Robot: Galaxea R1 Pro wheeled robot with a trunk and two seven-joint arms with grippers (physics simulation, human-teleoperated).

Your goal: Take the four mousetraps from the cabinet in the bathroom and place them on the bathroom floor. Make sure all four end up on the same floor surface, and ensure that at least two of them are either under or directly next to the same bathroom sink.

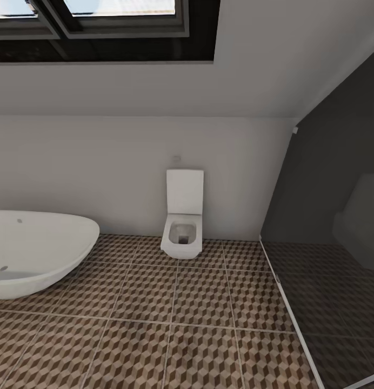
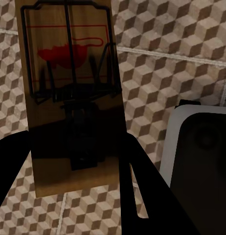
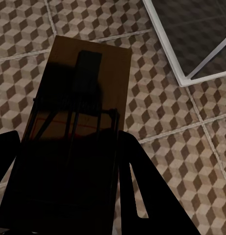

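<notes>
I have a mousetrap (image 2: 69, 98) clamped in the left gripper (image 2: 76, 188) and a second mousetrap (image 3: 76, 122) clamped in the right gripper (image 3: 64, 196), each board pinched between dark fingers and hanging over the cube-patterned bathroom floor (image 1: 171, 319). My head camera looks across that floor at the white bathtub (image 1: 35, 254), the square toilet (image 1: 182, 227) against the pale wall, and a dark glass panel (image 1: 333, 243) on my right; I cannot see the sink or the cabinet from here. The main risk, as I judge it, is setting these traps down where I stand: they would be on the right floor but nowhere near a sink, so the condition could fail. Turning the base blind is another worry, since the glass panel's white bottom edge (image 3: 191, 73) lies close under my right arm and a swing could clip it. The left wrist camera also shows a grey-and-black part (image 2: 201, 147), probably my own base, just beside the trap, so a drop there could land on it instead of on the tiles. Each board is held by its long sides, so a jolt could twist it loose.
</notes>
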